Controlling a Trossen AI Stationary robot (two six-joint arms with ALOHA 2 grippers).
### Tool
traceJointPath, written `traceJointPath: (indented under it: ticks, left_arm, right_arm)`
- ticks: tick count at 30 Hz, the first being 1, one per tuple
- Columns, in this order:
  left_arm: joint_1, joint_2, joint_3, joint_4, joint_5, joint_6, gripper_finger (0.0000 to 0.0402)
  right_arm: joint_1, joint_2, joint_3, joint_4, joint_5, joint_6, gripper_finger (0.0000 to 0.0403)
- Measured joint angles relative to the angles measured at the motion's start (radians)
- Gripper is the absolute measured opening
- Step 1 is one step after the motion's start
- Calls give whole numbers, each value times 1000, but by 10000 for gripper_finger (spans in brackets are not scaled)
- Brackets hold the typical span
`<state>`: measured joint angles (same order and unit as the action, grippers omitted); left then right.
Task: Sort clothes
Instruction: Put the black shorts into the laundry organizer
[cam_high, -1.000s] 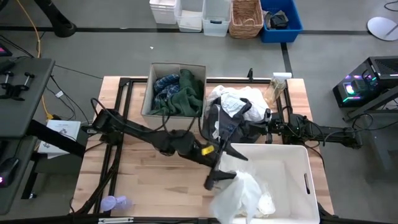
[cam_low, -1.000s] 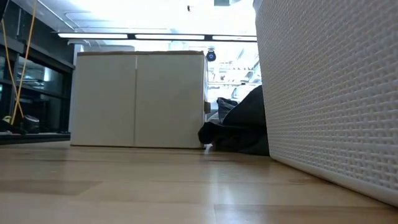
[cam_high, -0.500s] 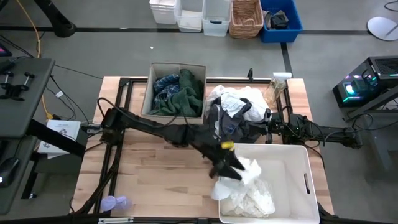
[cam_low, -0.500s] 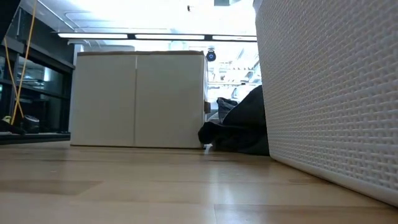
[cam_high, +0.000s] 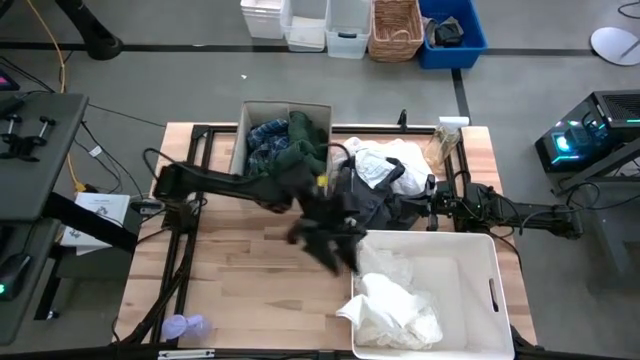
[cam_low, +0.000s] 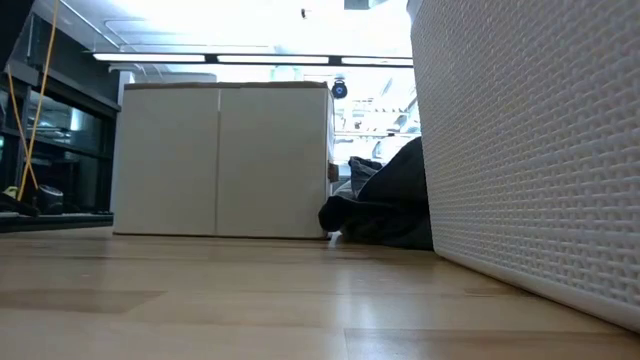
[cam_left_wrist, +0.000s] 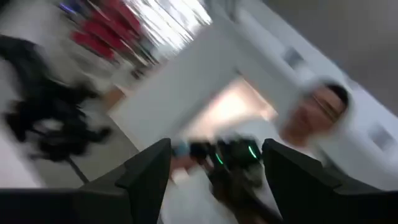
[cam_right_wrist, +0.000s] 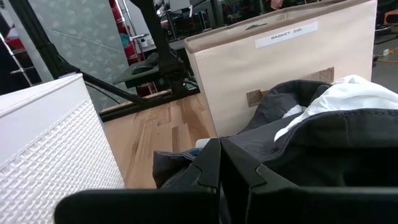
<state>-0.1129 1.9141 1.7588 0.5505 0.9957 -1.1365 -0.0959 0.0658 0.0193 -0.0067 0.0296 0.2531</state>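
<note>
The clothes you had left to sort lay heaped at the far middle of the table (cam_high: 230, 275), between the beige fabric basket (cam_high: 238, 150) and the white plastic bin (cam_high: 492, 290). The heap comprised a black-grey garment (cam_high: 362, 205) with a white garment (cam_high: 385, 160) draped across its top. In my judgement these would handle as light, limp and non-fragile: they would sag and trail when lifted, and one piece could drag its neighbour along. You would do best to pinch a raised fold or bunched ridge near the top of the heap, not a flat spread of cloth, and lift high enough to clear the bin wall.

Sorted pieces were as follows. The blue-and-white plaid shirt (cam_high: 266, 136) and the dark green garment (cam_high: 295, 160) sat crumpled inside the beige fabric basket. The white lacy pieces (cam_high: 400, 308) lay bunched in the white plastic bin, at its near left corner, one edge lapping the rim.

Your left gripper (cam_high: 335, 250) hung over the table just beside the bin's left wall, its fingers spread apart and holding nothing. Your right gripper (cam_right_wrist: 219, 163) rested low against the black-grey garment, fingers closed together; no cloth was visibly caught between them.

A small lavender object (cam_high: 183, 326) lay at the table's near left corner, well apart from the work.
</note>
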Motion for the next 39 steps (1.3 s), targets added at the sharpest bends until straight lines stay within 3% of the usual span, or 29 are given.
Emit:
traceJointPath:
  ticks: [4,6,8,11,14,16,18,28,33,39]
  left_arm:
    - [2,-78,-3,-152,151,57,227]
    - [0,-134,-7,-354,157,187,220]
    - [-6,-213,-25,-631,113,409,211]
    - [-14,-330,-49,-1132,-163,776,198]
    - [-24,-450,-129,-1343,-538,904,186]
    - [-24,-552,-206,-1319,-690,909,180]
    - [-12,-657,-294,-1244,-759,906,176]
    - [71,-1076,-834,-700,-856,705,172]
    - [76,-1171,-1004,-491,-999,586,172]
    - [76,-1181,-1039,-358,-1179,521,172]
  right_arm:
    - [0,1,0,0,0,0,1]
    - [0,0,0,1,0,0,1]
    - [0,1,0,0,0,0,1]
    - [0,0,0,0,0,0,1]
    - [0,0,0,0,0,0,1]
    - [0,0,0,1,0,0,1]
    - [0,0,0,0,0,0,1]
    - [0,0,0,0,0,0,1]
    - [0,0,0,1,0,0,1]
    - [0,0,0,0,0,0,1]
